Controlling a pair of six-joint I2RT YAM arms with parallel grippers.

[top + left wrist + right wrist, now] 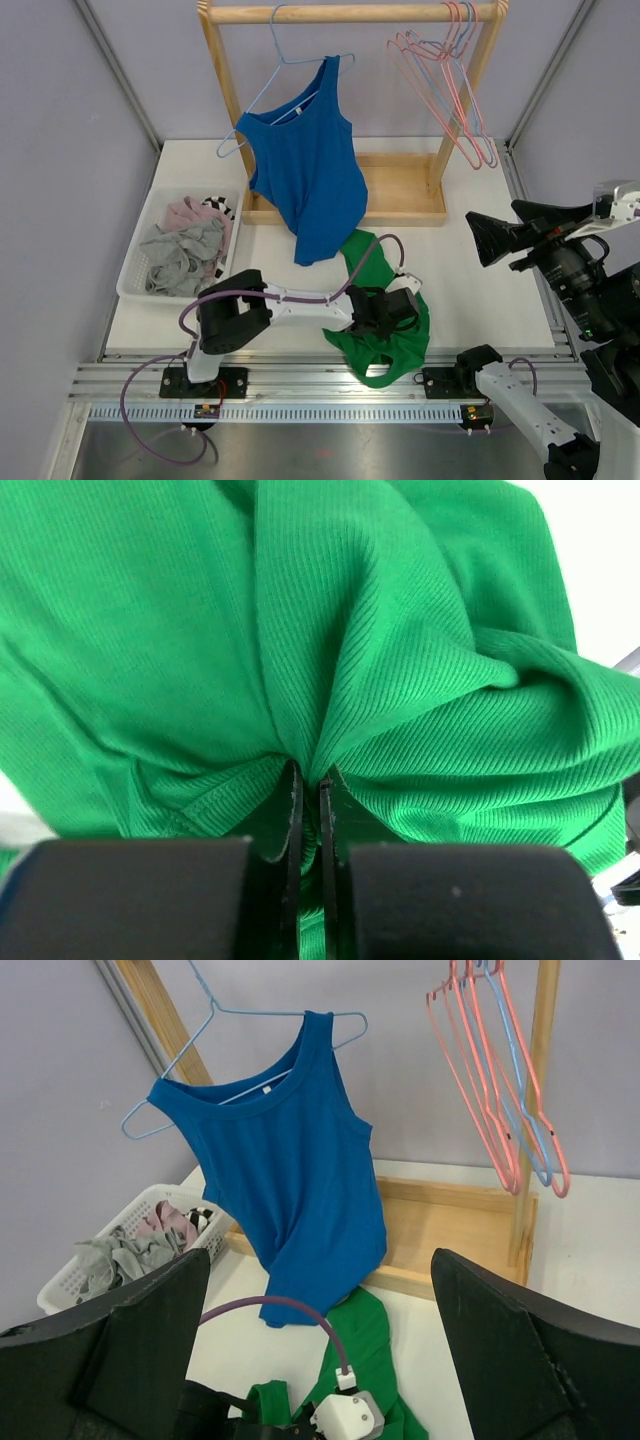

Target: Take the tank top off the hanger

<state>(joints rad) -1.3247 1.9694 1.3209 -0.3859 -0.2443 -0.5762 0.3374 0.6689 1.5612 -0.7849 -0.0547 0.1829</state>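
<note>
I read the left hand clamped on a green shirt on the bench. The right hand gapes wide. The blue tank top hangs on its hanger.

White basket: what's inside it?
Inside the white basket lie crumpled clothes: a grey garment, a pink garment and a black-and-white piece. Anything under that pile is covered.

From the green garment, the table is open at 3 o'clock. Tank top and wooden rack obstruct 12 o'clock; basket obstructs 9 o'clock.
</note>
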